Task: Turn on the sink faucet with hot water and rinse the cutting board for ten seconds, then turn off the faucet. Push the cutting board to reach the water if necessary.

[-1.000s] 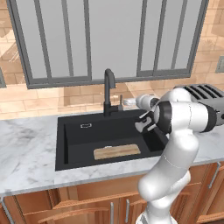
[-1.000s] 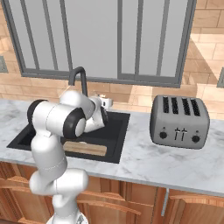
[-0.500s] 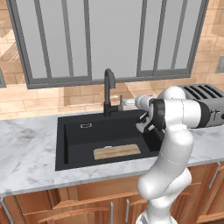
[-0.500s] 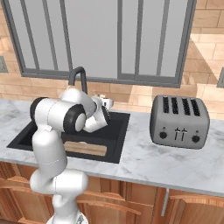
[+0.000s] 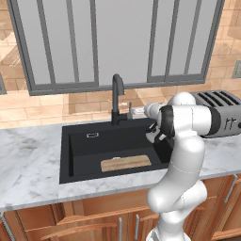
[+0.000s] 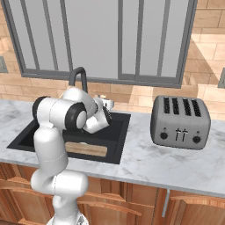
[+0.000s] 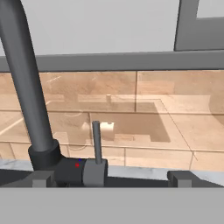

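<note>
- Gripper [image 5: 151, 136] in the left base view sits at the end of the white arm, low over the right back part of the sink [image 5: 80, 155], to the right of the sink faucet [image 5: 117, 101]; from this side I cannot tell whether its fingers are apart or together.
- Same view: the cutting board [image 5: 125, 163] lies flat on the basin floor near the front wall, well apart from the tap's base. No stream falls from the spout. A grey-white marble counter [image 5: 28, 160] surrounds the black basin, with wooden cabinets [image 5: 94, 221] below, tan brick-tile wall behind and a grey-framed window [image 5: 117, 42] above.
- Right base view: the hand is tucked behind the arm's forearm just right of the faucet [image 6: 78, 77]; the board [image 6: 87, 149] shows at the front of the sink [image 6: 26, 136]. A silver four-slot toaster [image 6: 180, 122] stands on the counter [image 6: 149, 160], well to the right.
- Hand view: the finger tips [image 7: 183, 178] stand wide apart at the bottom corners, holding nothing. Between them, close ahead, is the faucet's side lever handle [image 7: 97, 142], upright, beside the thick black stem [image 7: 26, 83]. Behind are glossy tan tiles and the window frame.
</note>
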